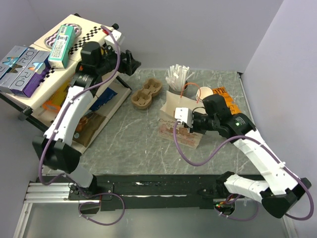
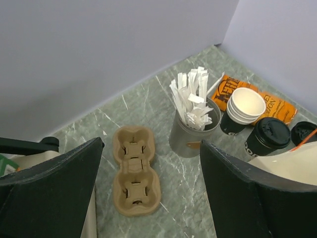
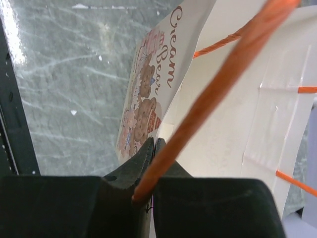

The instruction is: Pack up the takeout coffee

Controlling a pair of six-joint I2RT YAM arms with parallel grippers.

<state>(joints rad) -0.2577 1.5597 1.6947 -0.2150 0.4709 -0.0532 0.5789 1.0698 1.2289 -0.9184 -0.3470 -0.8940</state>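
Takeout coffee (image 2: 267, 136) stands upright at far right, just beside the white cup stack (image 2: 245, 106), beyond the paper bag (image 1: 174, 115). It is likely light, with thin paper walls that crush and a lid that may pop. Best taken gently round the body, below the lid.

Left gripper (image 2: 151, 148) gapes wide with nothing in it, over the pulp carrier (image 2: 134, 171), whose wells are empty. Right gripper (image 3: 153, 144) is pinched on the bag's paper rim. Nothing is seen inside the bag. The grey holder (image 2: 190, 136) is full of wrapped straws.

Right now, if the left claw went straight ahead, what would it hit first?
Most likely the wall, which stands dead ahead of the open left claw; depth is hard to judge.
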